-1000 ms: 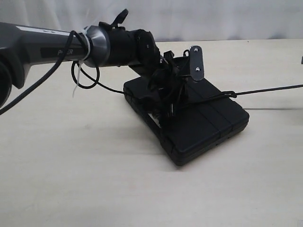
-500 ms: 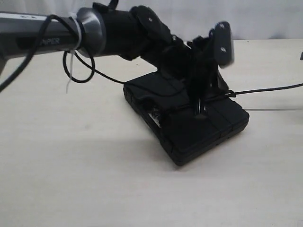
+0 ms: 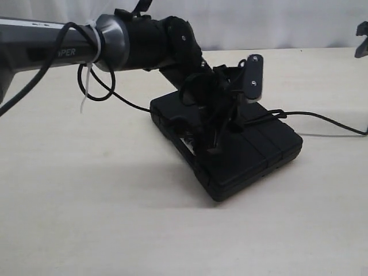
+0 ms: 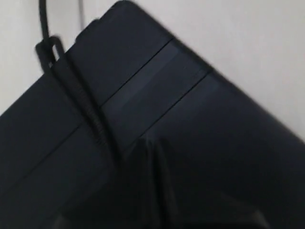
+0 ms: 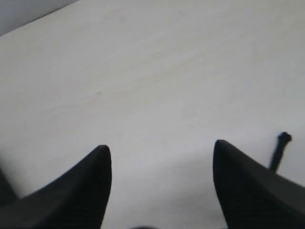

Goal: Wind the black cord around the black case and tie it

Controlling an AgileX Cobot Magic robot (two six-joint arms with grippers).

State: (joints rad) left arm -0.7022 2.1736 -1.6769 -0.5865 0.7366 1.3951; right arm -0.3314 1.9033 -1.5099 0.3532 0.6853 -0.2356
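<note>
The black case [image 3: 253,149] lies flat on the table, its lid grooves plain in the left wrist view [image 4: 190,95]. The black cord [image 3: 322,117] leaves the case's right edge and lies slack on the table towards the right. On the lid the cord [image 4: 76,90] runs straight up to my left gripper [image 4: 152,152], whose fingers look pressed together on it. From outside, the left gripper [image 3: 214,144] points down onto the middle of the lid. My right gripper [image 5: 162,148] is open over bare table, with a cord end [image 5: 279,150] beside one finger.
A thicker black cable [image 3: 95,63] with a white zip tie loops off the left arm above the table. A thin cable of the left arm hangs across the case. Part of the right gripper [image 3: 361,34] shows at the upper right edge. The beige table [image 3: 86,201] surrounds the case.
The cord was taut to the right; now it lies slack on the table. The left gripper swung right over the case, then back to mid-lid. The right gripper has come into view, raised.
</note>
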